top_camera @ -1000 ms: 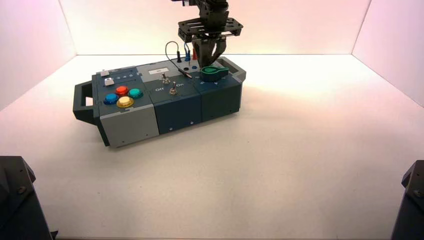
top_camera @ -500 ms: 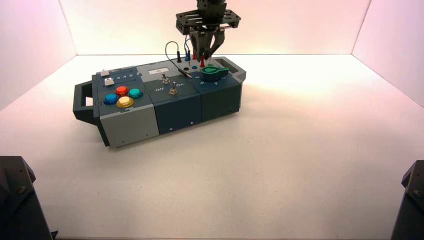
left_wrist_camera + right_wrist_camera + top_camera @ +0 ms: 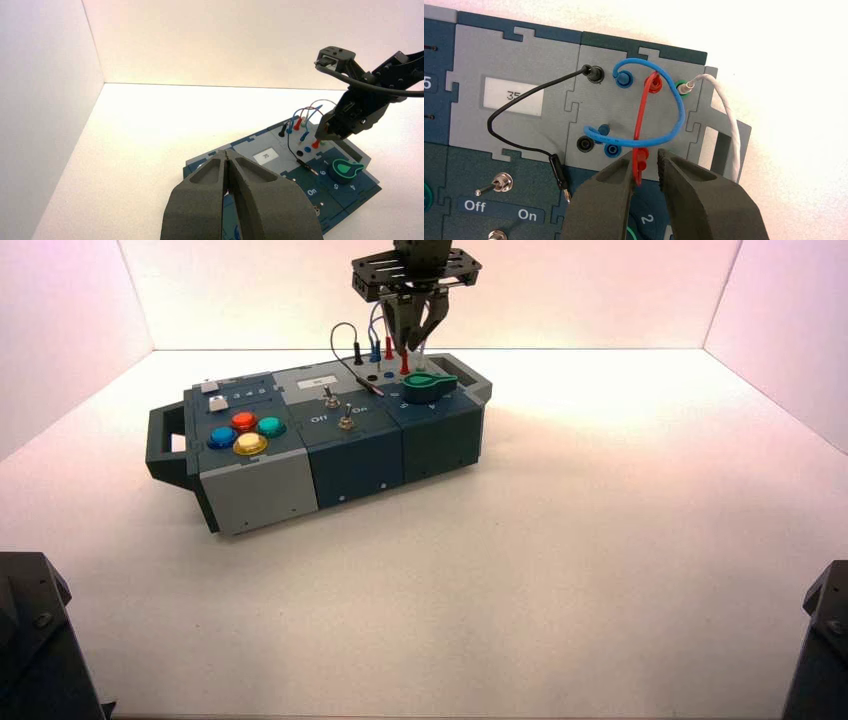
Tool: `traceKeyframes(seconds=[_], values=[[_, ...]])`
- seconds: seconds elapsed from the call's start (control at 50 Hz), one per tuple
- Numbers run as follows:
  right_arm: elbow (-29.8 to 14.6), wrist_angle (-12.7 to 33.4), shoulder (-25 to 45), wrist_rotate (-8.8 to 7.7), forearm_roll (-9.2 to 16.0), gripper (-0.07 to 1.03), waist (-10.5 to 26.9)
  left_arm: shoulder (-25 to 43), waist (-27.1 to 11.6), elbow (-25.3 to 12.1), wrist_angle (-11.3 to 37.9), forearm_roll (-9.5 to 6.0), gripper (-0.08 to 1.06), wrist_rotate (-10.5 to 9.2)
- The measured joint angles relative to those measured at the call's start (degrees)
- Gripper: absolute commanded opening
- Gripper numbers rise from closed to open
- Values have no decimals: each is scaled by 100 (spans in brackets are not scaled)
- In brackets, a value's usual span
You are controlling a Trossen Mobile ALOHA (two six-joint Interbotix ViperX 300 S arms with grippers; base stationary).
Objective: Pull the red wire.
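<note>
The red wire (image 3: pixel 640 117) loops over the grey socket panel of the box (image 3: pixel 340 455). Its far plug sits in a red socket (image 3: pixel 654 85). Its near plug (image 3: pixel 640 162) stands in another red socket, just below my right gripper's (image 3: pixel 644 152) fingertips. The jaws stand a little apart. In the high view the right gripper (image 3: pixel 412 343) hovers above the panel with the near red plug (image 3: pixel 404 364) just under it. My left gripper (image 3: pixel 227 152) is shut and empty, held back from the box.
A blue wire (image 3: pixel 676 110) arches across the red one. A black wire (image 3: pixel 494 130) has one plug lying loose by the toggle switches (image 3: pixel 499 182). A white wire (image 3: pixel 729 130) runs off the panel's edge. A green knob (image 3: pixel 428 385) sits by the panel and coloured buttons (image 3: pixel 245 432) at the box's other end.
My right gripper has risen from the panel, and the near red plug stayed in its socket. Between the last two frames the gripper rose slightly while the plug stayed put.
</note>
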Motion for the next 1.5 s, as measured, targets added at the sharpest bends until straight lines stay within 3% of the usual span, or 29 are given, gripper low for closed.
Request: traceKeyframes(seconds=[0.52, 0.7, 0.86, 1.5], values=[[-44, 0, 70, 26, 18, 21, 9, 0, 0, 0, 0, 0, -3, 0], [-79, 9, 132, 35, 26, 13, 9, -35, 0, 0, 0, 0, -3, 0], [-79, 0, 132, 35, 44, -3, 9, -44, 0, 9, 0, 0, -3, 0], [-88, 9, 97, 35, 18, -2, 18, -44, 0, 0, 0, 0, -3, 0]])
